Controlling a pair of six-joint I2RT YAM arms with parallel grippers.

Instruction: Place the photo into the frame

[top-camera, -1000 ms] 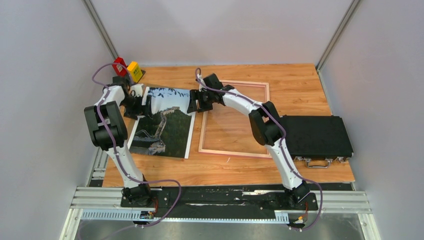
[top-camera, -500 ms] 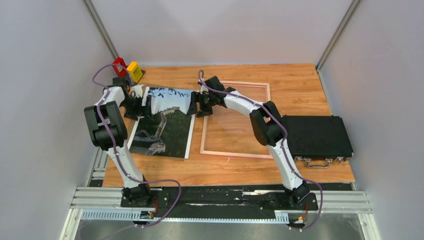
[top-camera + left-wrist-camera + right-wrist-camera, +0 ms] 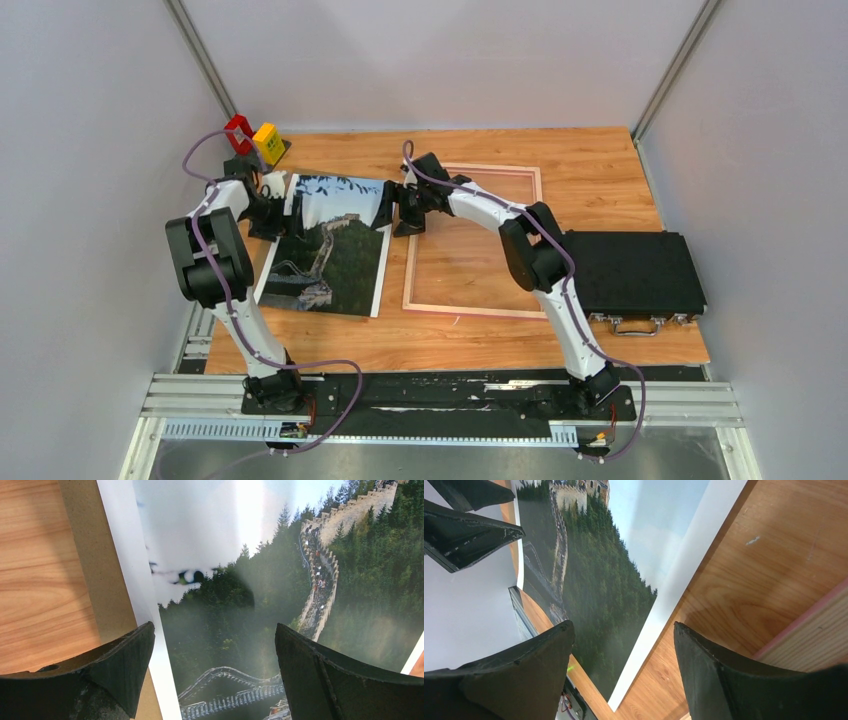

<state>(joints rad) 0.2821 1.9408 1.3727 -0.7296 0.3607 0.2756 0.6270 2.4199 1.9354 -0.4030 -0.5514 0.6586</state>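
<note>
Right end effector (image 3: 622,626) open, straddling photo (image 3: 594,575) edge

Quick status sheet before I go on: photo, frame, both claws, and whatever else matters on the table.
photo: lies left of the frame, not in it; far end bowed up between the claws
frame: flat on the table, nothing in it
left claw: open, above the photo's left border
right claw: open, straddling the photo's right edge
backing board: brown, showing under the photo's left edge
black case: right of the frame
task: not yet done
</note>
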